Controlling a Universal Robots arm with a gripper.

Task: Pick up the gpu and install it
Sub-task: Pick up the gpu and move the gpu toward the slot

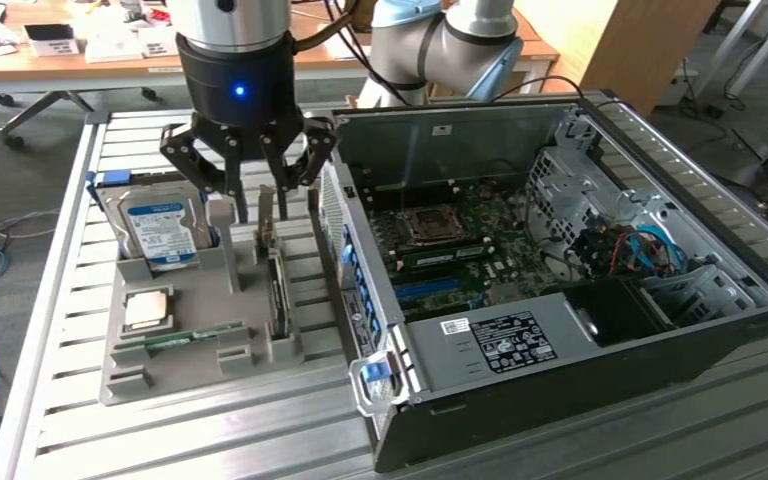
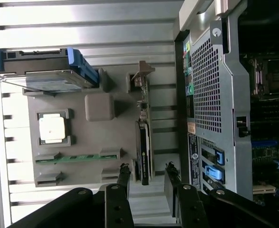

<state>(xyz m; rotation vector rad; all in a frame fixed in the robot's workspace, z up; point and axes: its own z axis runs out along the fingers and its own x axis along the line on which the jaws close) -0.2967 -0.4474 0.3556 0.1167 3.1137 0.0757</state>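
The gpu [image 1: 275,275] stands on its edge in a slot of the grey tray [image 1: 131,380], a thin green card with a black cooler and a silver bracket at its far end. In the wrist view the gpu [image 2: 143,142] runs lengthwise between my two fingers. My gripper [image 1: 248,208] hangs just above the card's near end, open. The black fingertips [image 2: 124,172] are still above the card, and nothing is held. The open computer case [image 1: 558,280] lies to the exterior view's right of the tray.
The tray also holds a silver hard drive [image 1: 160,228] with a blue-white label, a square processor [image 1: 148,308] and a thin green memory stick [image 1: 184,338]. The case's perforated rear wall [image 2: 210,95] stands close beside the card. Blue slots [image 1: 431,292] show on the motherboard.
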